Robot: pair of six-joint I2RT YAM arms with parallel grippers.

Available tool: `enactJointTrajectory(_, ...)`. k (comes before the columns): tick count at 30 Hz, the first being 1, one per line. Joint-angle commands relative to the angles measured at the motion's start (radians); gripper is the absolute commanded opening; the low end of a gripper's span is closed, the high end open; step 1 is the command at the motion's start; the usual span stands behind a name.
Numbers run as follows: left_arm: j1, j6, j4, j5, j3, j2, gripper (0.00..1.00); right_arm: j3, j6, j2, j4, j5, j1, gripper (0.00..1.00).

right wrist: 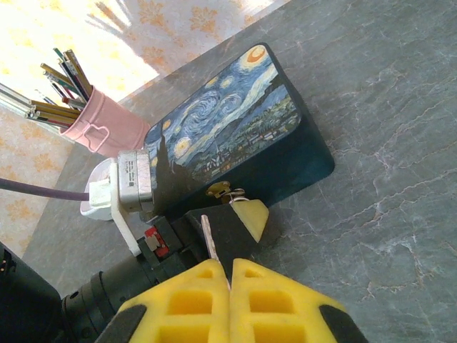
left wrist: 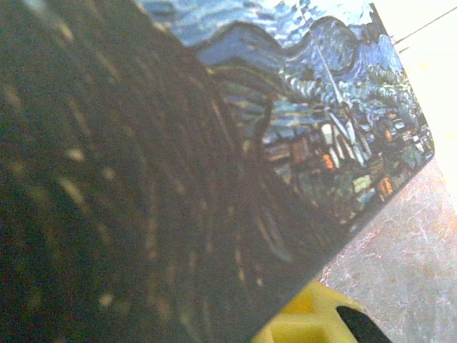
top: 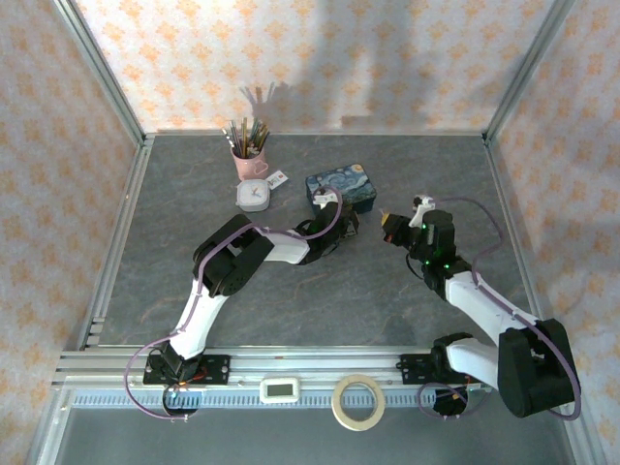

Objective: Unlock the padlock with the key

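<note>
I pinch the key [right wrist: 207, 237] in my right hand [right wrist: 230, 270], lower centre; left hand [right wrist: 239, 214], grip unclear, at the blue box [right wrist: 235, 121]; next, careful insertion.

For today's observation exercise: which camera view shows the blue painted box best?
The right wrist view: the blue painted box shows most of its lid, dark front wall and gold clasp. The top external view shows it small, partly covered by the left arm. The left wrist view gives a close, blurred piece of lid.
</note>
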Motion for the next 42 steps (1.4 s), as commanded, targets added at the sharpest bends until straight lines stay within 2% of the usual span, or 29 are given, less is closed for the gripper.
enactJointTrajectory(1,0.017,-0.03,-0.042,0.011,-0.039,0.047,0.08,-0.013,0.015,-0.004,0.045,-0.011,-0.006,0.0)
enactJointTrajectory(4,0.029,-0.046,-0.012,0.05,-0.058,0.036,0.01,-0.015,0.016,0.004,0.046,-0.015,-0.006,0.0)
enactJointTrajectory(11,0.071,-0.191,0.149,0.237,-0.167,-0.065,0.0,-0.032,0.04,0.064,0.079,-0.108,-0.007,0.0)
enactJointTrajectory(18,0.098,-0.339,0.309,0.338,-0.257,-0.158,0.0,-0.114,0.148,0.144,0.285,-0.241,-0.01,0.0)
enactJointTrajectory(26,0.103,-0.468,0.451,0.389,-0.297,-0.172,0.0,-0.203,0.298,0.295,0.61,-0.376,-0.009,0.0)
enactJointTrajectory(29,0.103,-0.476,0.466,0.388,-0.303,-0.18,0.0,-0.209,0.351,0.371,0.733,-0.407,-0.009,0.0)
enactJointTrajectory(35,0.099,-0.476,0.471,0.376,-0.321,-0.194,0.0,-0.175,0.406,0.483,0.865,-0.444,-0.008,0.0)
enactJointTrajectory(42,0.089,-0.496,0.508,0.379,-0.331,-0.188,0.0,-0.117,0.43,0.577,0.921,-0.455,-0.006,0.0)
